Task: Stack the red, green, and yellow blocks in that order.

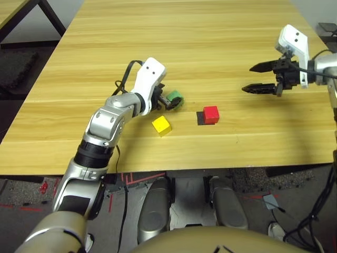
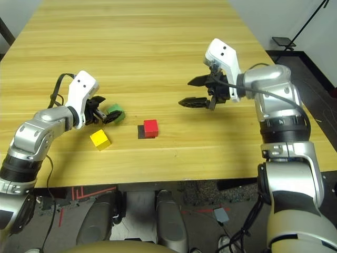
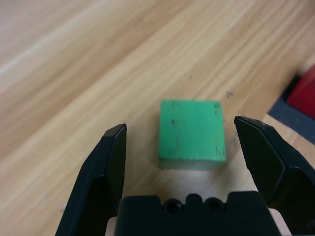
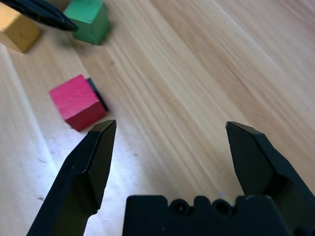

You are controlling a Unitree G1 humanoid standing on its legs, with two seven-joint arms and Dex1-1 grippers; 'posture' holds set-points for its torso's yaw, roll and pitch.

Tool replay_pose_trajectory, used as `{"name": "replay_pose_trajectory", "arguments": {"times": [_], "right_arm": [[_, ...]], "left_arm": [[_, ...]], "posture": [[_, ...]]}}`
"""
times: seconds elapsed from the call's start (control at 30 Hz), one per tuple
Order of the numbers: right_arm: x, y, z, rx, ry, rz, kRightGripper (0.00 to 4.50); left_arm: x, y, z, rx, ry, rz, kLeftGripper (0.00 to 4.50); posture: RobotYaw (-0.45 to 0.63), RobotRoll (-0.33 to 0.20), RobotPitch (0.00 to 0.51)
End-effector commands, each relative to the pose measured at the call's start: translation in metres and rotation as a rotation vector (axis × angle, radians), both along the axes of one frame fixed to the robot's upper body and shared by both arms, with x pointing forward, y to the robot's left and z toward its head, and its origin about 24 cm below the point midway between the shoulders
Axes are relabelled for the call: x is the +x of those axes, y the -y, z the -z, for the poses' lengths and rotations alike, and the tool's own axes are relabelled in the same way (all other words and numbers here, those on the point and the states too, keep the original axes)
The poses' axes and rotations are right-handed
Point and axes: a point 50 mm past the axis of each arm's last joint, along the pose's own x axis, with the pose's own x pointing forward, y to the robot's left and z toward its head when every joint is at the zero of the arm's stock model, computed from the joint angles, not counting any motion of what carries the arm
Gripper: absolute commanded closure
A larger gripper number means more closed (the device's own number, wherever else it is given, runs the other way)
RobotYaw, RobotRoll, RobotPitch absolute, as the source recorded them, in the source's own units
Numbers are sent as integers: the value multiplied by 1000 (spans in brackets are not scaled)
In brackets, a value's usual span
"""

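My left gripper (image 3: 181,122) is open, its two black fingers standing apart on either side of the green block (image 3: 192,132). I am not gripping the block; some bare wood shows between it and each finger. It sits on the wooden table (image 1: 210,52), set in from the near edge, the one closest to my body.

The yellow block (image 1: 161,126) lies on the table closer to that near edge than the green one, a little to its left, and turned at an angle to the edge. The red block (image 1: 211,114) rests to the right of both, partly on a flat black square patch (image 1: 200,118) that sticks out past its left side. All three blocks are apart from one another, and none is stacked.

My right gripper (image 4: 171,123) is open too, its fingers spread wide with nothing between them. I have it over the right part of the table, well apart from the red block, with its fingers pointing toward the table's left edge.
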Motion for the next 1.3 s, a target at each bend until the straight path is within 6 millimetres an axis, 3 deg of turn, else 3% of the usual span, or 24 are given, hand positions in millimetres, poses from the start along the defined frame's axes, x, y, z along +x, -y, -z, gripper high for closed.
{"name": "replay_pose_trajectory", "arguments": {"times": [0.03, 0.27, 0.5, 0.53, 0.7, 0.9, 1.13, 1.3], "right_arm": [[-6, 4, -2, 13, 12, 27, 26], [-8, 3, 2, 46, 28, 68, 26], [-9, 2, 5, 67, 36, 91, 0], [-9, 2, 6, 68, 37, 92, 0], [-15, 10, 16, 57, 21, 77, 0], [-22, 18, 26, 111, -6, 119, 0], [-27, 25, 29, 112, -7, 149, 0], [-31, 27, 29, 114, -6, 169, 0]], "left_arm": [[1, 2, 5, 13, -19, 29, 0], [9, 10, 14, 0, -19, 42, 0], [19, 16, 23, -25, -14, 22, 2331], [21, 16, 24, -20, -8, 26, 2490], [21, 26, 0, -55, 37, 144, 2488], [2, 52, -30, -72, 37, 455, 2488], [-13, 80, -34, -58, -26, 650, 2488], [-8, 90, -33, -48, -19, 664, 2488]], "posture": [[158, -113, 101], [134, -98, 93], [127, -89, 85], [129, -87, 84], [127, -79, 80], [108, -72, 86], [73, -67, 92], [53, -64, 95]]}}
